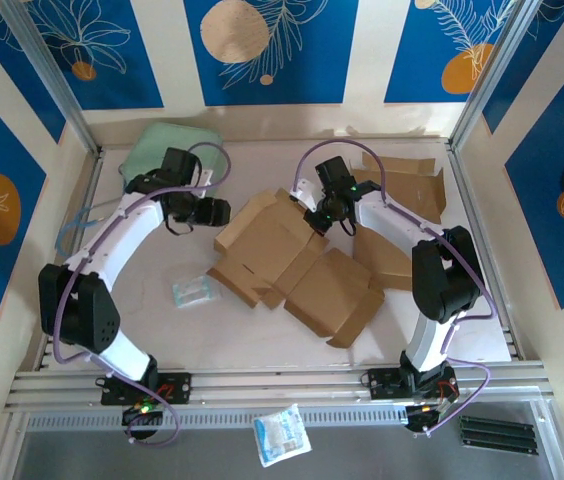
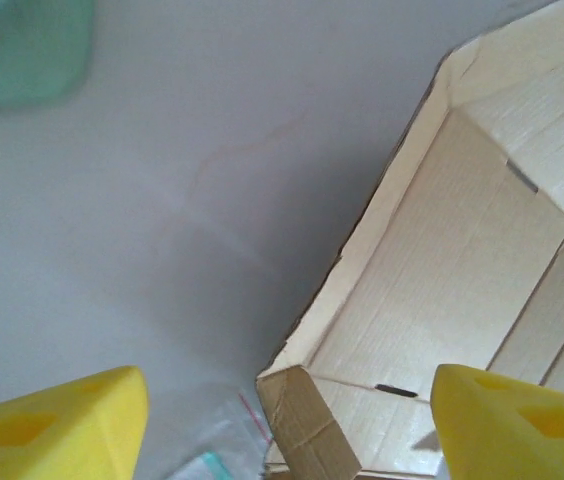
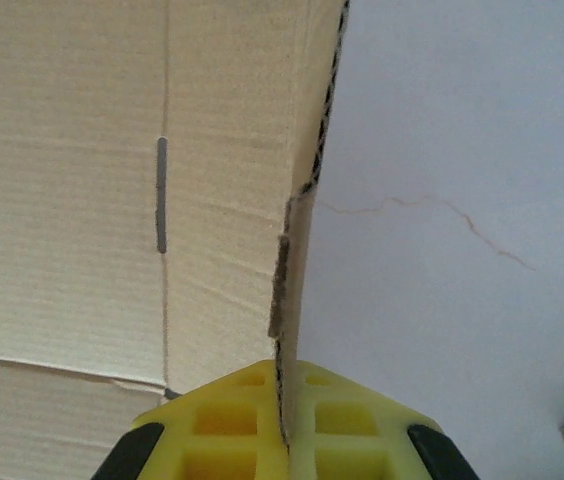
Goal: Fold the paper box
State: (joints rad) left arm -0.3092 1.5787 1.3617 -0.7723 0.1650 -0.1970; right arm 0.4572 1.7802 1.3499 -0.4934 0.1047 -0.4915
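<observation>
Packet (image 1: pixel 282 435) is lying on the near rail, btwn the two arm bases. Farther in, a 2nd packet (image 1: pixel 194 290) is lying on the table (image 1: pixel 162 335), just L of the box (image 1: pixel 287 260). Brown cardboard box is sitting at table ctr, panels mostly spread flat.

L gripper (image 1: pixel 218 212) is hovering just beside the box's far-L corner, released, gripping nothing. In L wrist view its yellow fingers (image 2: pixel 62 420) are standing wide apart, w/ a box corner flap and bare table btwn them, and the box's side wall is tilting up.

R gripper (image 1: pixel 319 222) is reaching over the box's far edge. In R wrist view its pads (image 3: pixel 227 430) are clenching a raised flap edge of the box.

Spare cardboard (image 1: pixel 407 185) is lying far R. Green bag (image 1: pixel 167 150) is lying at the far-L corner.
</observation>
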